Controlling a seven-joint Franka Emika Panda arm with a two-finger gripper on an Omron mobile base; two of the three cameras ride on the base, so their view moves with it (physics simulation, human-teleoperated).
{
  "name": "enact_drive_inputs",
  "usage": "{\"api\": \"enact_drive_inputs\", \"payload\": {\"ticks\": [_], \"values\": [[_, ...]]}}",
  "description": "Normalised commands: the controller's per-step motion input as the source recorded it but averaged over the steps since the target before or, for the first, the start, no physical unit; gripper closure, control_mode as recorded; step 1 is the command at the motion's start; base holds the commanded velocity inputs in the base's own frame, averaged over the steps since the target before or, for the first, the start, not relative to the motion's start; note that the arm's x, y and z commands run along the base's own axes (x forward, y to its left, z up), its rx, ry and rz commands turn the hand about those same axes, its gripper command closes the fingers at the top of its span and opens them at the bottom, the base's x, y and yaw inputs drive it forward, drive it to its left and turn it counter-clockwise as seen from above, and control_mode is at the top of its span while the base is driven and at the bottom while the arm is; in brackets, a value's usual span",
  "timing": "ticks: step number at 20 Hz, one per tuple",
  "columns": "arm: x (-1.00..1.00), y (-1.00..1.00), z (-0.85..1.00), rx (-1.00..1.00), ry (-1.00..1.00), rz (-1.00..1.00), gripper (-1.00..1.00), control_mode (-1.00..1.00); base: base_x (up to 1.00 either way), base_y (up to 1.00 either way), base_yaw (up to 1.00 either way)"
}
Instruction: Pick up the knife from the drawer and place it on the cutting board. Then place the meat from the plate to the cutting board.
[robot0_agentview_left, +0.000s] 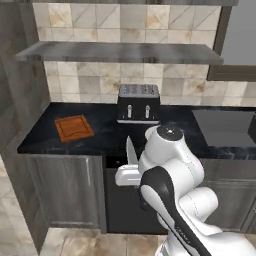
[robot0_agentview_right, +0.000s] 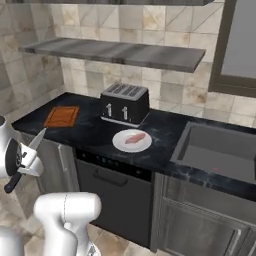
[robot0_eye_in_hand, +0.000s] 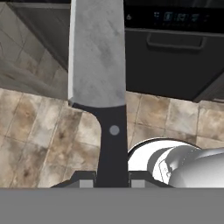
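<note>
Currently the hand (robot0_eye_in_hand: 112, 181) is closed on the knife (robot0_eye_in_hand: 98, 65), its two dark fingertips pressed against either side of the black handle near its end. In the hand view the pale grey blade extends straight away from the fingers, over the tiled floor (robot0_eye_in_hand: 39, 131) and toward the dark dishwasher front (robot0_eye_in_hand: 175, 57). In the left base view the blade stands point up in front of the table (robot0_agentview_left: 105, 135) edge, just left of the arm's white upper joint. In the right base view the knife sits tilted, tip up and to the right, low at the left, its tip at about table height, and apart from the table.

The cutting board (robot0_agentview_left: 74, 128) lies flat at the left end of the black table, bare. The black toaster (robot0_agentview_left: 138, 103) stands against the tiled wall to its right. A white plate (robot0_agentview_right: 132, 140) with the pinkish meat (robot0_agentview_right: 134, 138) on it rests in front of the toaster. The sink (robot0_agentview_right: 220, 150) is recessed at the right.
</note>
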Motion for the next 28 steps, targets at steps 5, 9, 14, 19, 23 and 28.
{"api": "enact_drive_inputs", "payload": {"ticks": [5, 9, 14, 19, 23, 28], "values": [[0.0, 0.0, 0.0, 0.0, 0.0, 0.0, 1.0, 1.0, 0.52, 0.4, -0.33], [0.0, 0.0, 0.0, 0.0, 0.0, 0.0, 1.0, 1.0, 0.5, 0.49, -0.29], [0.0, 0.0, 0.0, 0.0, 0.0, 0.0, 1.0, 1.0, 0.48, 0.56, -0.26], [0.0, 0.0, 0.0, 0.0, 0.0, 0.0, 1.0, 1.0, 0.48, 0.5, -0.22], [0.0, 0.0, 0.0, 0.0, 0.0, 0.0, 1.0, 1.0, 0.46, 0.42, -0.17], [0.0, 0.0, 0.0, 0.0, 0.0, 0.0, 1.0, 1.0, 0.43, 0.27, -0.14]]}}
